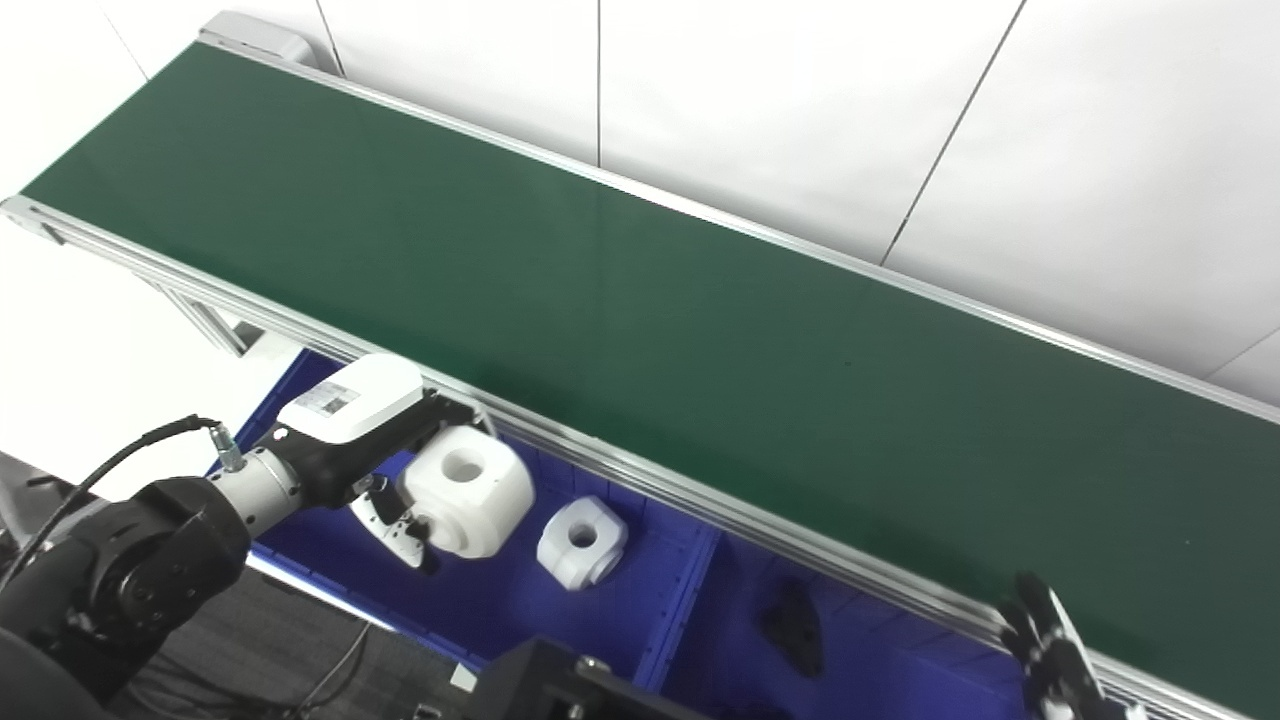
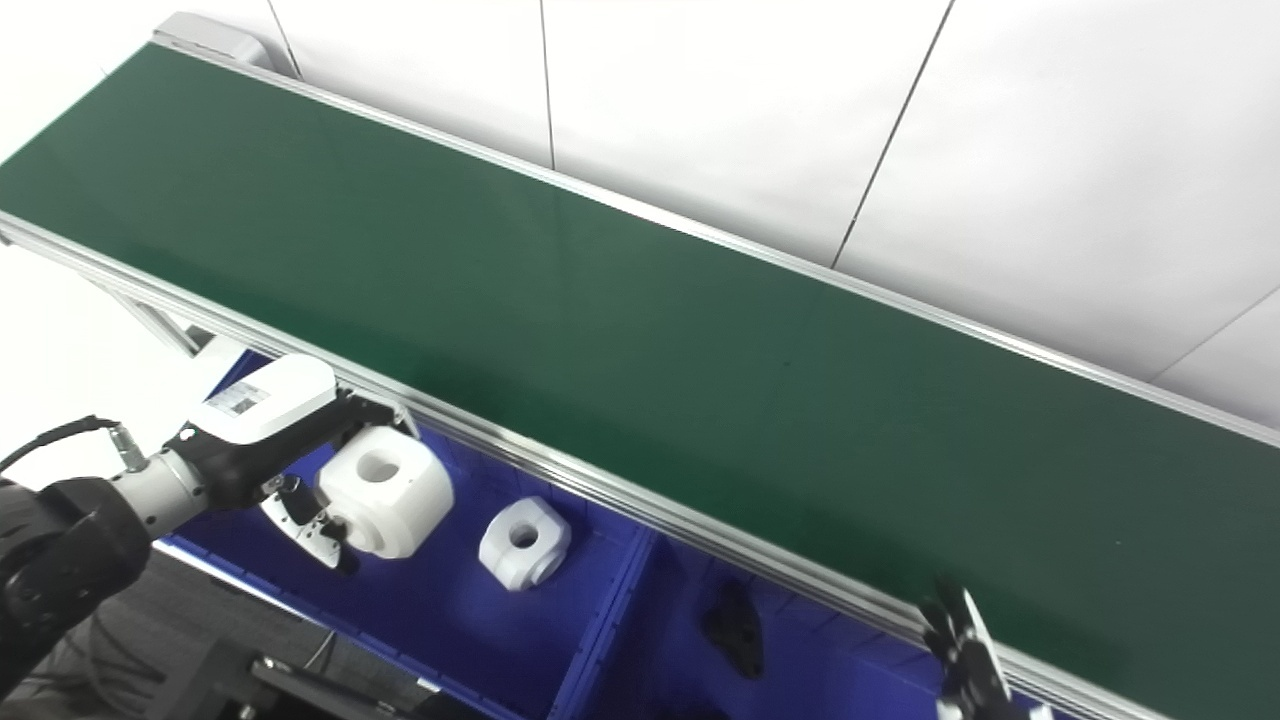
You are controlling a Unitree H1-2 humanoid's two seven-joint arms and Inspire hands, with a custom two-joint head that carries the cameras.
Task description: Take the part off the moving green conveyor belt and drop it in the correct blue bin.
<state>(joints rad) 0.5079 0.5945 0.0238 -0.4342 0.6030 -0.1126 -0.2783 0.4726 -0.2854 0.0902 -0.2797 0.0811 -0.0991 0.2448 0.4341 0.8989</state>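
Fingers of the left hand [image 1: 385, 455] were clamped on a white block with a round hole [image 1: 468, 490], holding it above the left blue bin [image 1: 500, 610], just below the near rail of the green conveyor belt [image 1: 640, 320]. A smaller white part [image 1: 582, 541] lay in that bin. A black part [image 1: 795, 625] lay in the neighbouring blue bin [image 1: 900, 660]. The right hand [image 1: 1050, 650] showed only partly at the lower edge; I could not tell its state.

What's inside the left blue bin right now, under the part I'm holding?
One white part with a round hole lies on the left blue bin floor. The left robot hand holds a larger white part above it; the floor beneath them is hidden.
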